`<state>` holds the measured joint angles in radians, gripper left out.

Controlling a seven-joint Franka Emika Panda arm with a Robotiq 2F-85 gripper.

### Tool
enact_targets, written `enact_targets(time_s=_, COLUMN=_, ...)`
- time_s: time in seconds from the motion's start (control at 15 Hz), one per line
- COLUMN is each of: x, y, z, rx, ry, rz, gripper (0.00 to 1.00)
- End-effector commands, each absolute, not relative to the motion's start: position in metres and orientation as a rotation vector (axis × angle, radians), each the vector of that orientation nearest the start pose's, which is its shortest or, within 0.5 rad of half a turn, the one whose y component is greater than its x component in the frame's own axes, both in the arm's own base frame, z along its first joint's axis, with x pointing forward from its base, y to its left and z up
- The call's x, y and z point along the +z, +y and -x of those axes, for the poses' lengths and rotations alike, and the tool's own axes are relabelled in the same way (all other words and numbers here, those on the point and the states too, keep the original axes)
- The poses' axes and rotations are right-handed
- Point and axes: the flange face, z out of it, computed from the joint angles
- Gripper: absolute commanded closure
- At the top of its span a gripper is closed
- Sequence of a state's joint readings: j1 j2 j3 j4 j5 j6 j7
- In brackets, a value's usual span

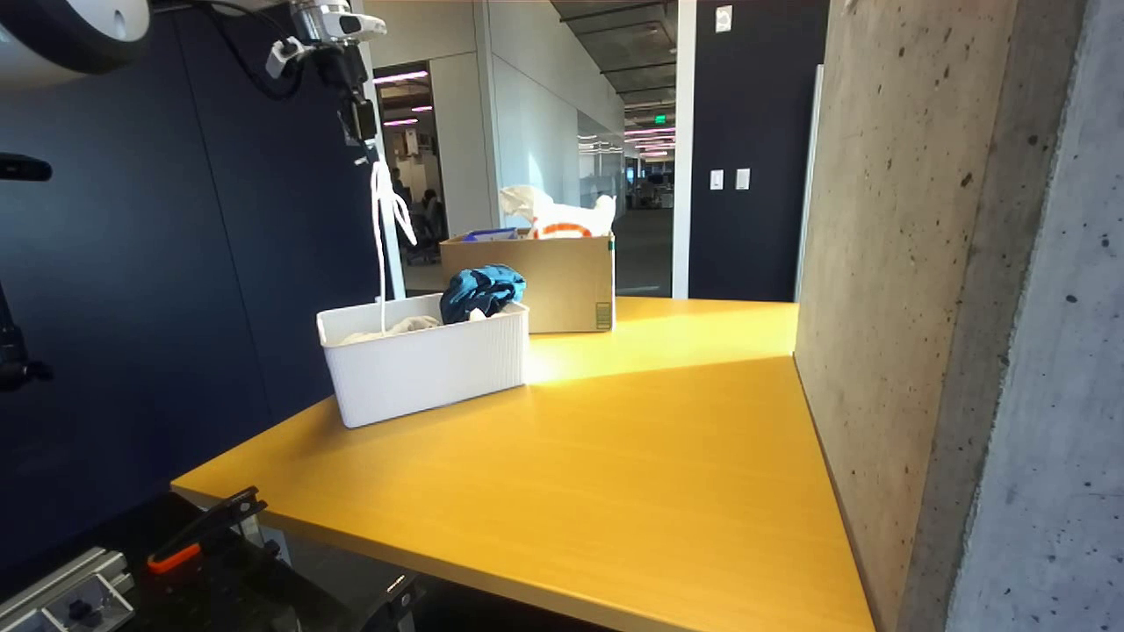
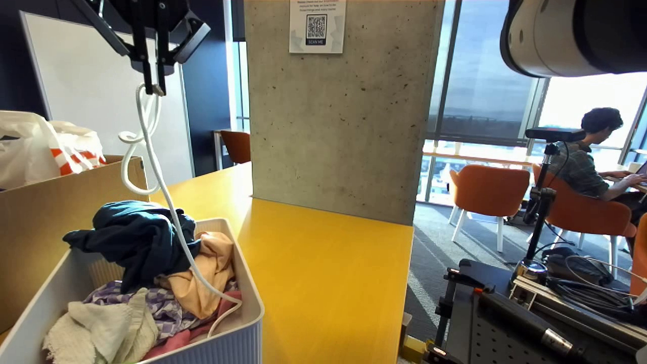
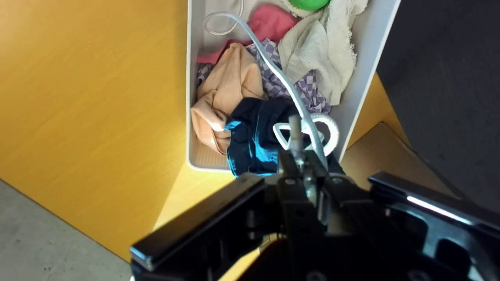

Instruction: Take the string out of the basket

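The white string (image 1: pixel 381 237) hangs from my gripper (image 1: pixel 363 151), which is high above the white basket (image 1: pixel 430 373). In an exterior view the fingertips (image 2: pixel 155 91) are closed on the string (image 2: pixel 162 181), with loose loops just below them. Its lower end still lies in the basket (image 2: pixel 247 275), curled in the near corner on the cloths. In the wrist view the fingers (image 3: pixel 300 158) pinch the string (image 3: pixel 273 66), and its tail curls inside the basket (image 3: pixel 188 89). A dark blue bundled cloth (image 2: pixel 136 237) rests in the basket at its far end.
Peach, purple-checked, pink and cream cloths and a green item (image 3: pixel 310 3) lie in the basket. A cardboard box (image 1: pixel 527 276) with white plastic bags (image 1: pixel 571 219) stands beside it. A concrete pillar (image 2: pixel 338 126) borders the yellow table (image 1: pixel 615 456).
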<state>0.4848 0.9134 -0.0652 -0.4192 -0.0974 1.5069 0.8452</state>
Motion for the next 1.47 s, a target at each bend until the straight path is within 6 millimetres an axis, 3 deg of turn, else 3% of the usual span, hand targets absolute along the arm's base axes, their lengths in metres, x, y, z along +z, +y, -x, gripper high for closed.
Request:
enact_targets(time_s=0.0, x=0.549, y=0.298, z=-0.693, rx=-0.252, ry=0.881, rz=2.947, gripper=0.98)
enact_targets(time_s=0.4, x=0.528, y=0.243, z=-0.721, rx=-0.095, ry=1.208, rz=2.746, gripper=0.98)
enact_targets(time_s=0.8, x=0.497, y=0.182, z=-0.75, rx=0.008, ry=1.404, rz=2.591, gripper=0.98)
enact_targets(time_s=1.13, x=0.45, y=0.13, z=-0.779, rx=0.067, ry=1.462, rz=2.468, gripper=0.98)
enact_targets(time_s=1.4, x=0.395, y=0.092, z=-0.798, rx=0.15, ry=1.491, rz=2.362, gripper=0.98)
